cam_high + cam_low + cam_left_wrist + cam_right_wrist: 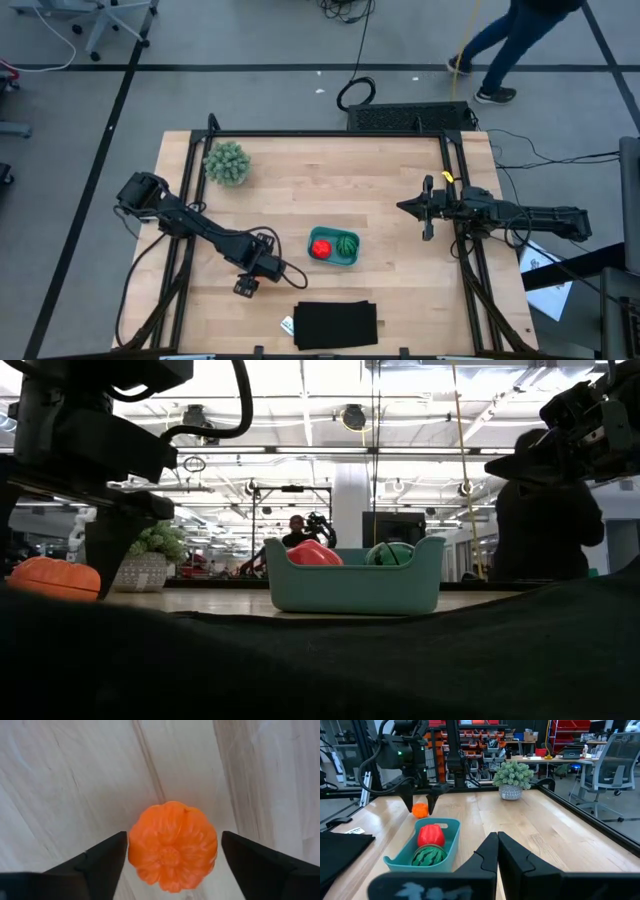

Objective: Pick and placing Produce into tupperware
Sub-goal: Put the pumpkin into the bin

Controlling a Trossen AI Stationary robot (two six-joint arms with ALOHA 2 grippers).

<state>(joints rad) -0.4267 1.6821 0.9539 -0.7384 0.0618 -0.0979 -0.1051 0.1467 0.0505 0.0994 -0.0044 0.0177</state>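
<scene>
The left gripper (246, 287) stands low over the surface (390, 190), jaws wide astride the orange ball (172, 846) without touching it, evidently positioned for a pick. The left wrist view confirms gaps on both sides, which the high view hides. The tupperware (333, 247) holds 2 balls, red (321, 247) and watermelon-striped (346, 244); the right gripper (428, 208) waits, jaws closed.

A red ball (430, 835) and a green striped ball (429, 856) are seen side by side inside the teal tub (400, 861). An orange ridged ball (172, 846) is seen on the wooden table outside the tub.
</scene>
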